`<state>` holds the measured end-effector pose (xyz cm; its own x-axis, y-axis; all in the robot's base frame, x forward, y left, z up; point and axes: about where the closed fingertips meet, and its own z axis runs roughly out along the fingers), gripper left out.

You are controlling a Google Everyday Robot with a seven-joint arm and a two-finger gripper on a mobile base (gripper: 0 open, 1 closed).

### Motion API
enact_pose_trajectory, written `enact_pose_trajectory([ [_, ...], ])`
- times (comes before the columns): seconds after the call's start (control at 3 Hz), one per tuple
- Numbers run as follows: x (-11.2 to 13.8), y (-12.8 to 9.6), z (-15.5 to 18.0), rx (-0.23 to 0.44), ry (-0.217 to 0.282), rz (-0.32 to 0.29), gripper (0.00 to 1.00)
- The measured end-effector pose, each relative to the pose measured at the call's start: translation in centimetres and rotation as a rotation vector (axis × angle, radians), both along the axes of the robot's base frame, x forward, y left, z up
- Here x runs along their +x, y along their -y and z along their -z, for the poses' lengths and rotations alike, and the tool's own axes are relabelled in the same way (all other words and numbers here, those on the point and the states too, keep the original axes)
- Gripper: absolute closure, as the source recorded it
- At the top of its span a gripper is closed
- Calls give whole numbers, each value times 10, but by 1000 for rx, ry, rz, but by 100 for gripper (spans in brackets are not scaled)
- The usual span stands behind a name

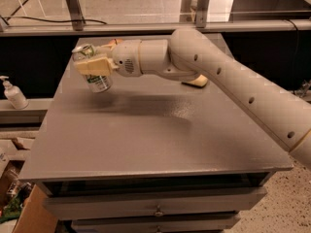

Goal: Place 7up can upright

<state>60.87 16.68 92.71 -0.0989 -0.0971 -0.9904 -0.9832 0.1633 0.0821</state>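
The 7up can (98, 82), silver with a green band, is held in my gripper (92, 65) over the far left part of the grey table (146, 140). The can stands nearly upright, tilted a little, silver top up. Its base is close to the tabletop; I cannot tell if it touches. The tan fingers (90, 67) are shut around the can's upper half. My arm (218, 76) reaches in from the right across the back of the table.
A yellow sponge (197, 83) lies at the back of the table, mostly hidden behind my arm. A soap dispenser bottle (13, 94) stands on a ledge left of the table. Drawers (155, 208) sit under the tabletop. A glass rail runs behind.
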Motion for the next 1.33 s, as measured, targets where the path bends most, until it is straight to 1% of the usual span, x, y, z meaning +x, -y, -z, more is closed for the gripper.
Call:
enact_pose_trajectory([
  [0.33,-5,0,3,87,-2,43,100],
  [0.67,-9,2,6,141,2,83,100],
  [1.0,-14,2,12,156,6,93,100],
  [1.33,-19,-2,23,159,-1,99,100],
])
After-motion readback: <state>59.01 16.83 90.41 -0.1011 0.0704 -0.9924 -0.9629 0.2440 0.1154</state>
